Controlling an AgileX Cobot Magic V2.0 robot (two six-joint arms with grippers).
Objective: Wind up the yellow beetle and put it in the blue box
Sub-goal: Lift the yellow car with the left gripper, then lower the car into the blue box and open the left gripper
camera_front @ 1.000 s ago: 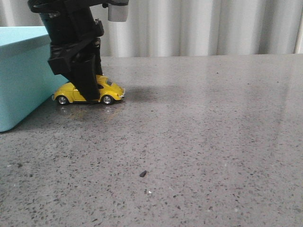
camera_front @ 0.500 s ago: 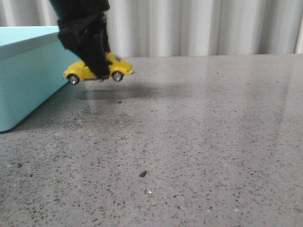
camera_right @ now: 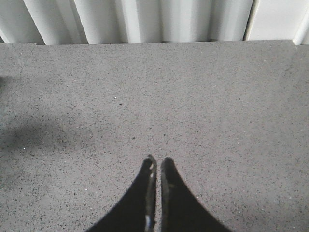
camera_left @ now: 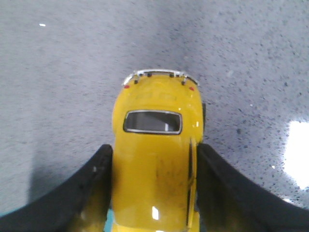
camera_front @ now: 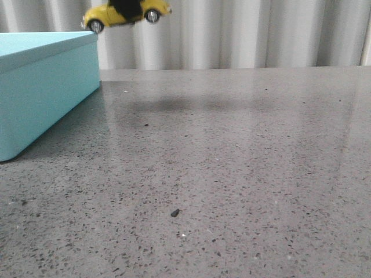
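The yellow beetle [camera_front: 126,14] hangs high in the air at the top left of the front view, at the blue box's [camera_front: 40,92] far right corner and above its rim level. My left gripper [camera_front: 126,7] is shut on the car's sides; only the finger ends show in the front view. In the left wrist view the beetle [camera_left: 155,159] fills the gap between my black fingers [camera_left: 91,188], its silver bumper pointing away, with the table far below. My right gripper [camera_right: 157,162] is shut and empty, over bare table.
The grey speckled tabletop [camera_front: 232,162] stretches from the box to the right. A small dark speck [camera_front: 174,212] lies on it near the front. A white corrugated wall [camera_front: 261,32] closes the back.
My left gripper has lifted the beetle from the table beside the box up to the top of the front view. The box has not moved.
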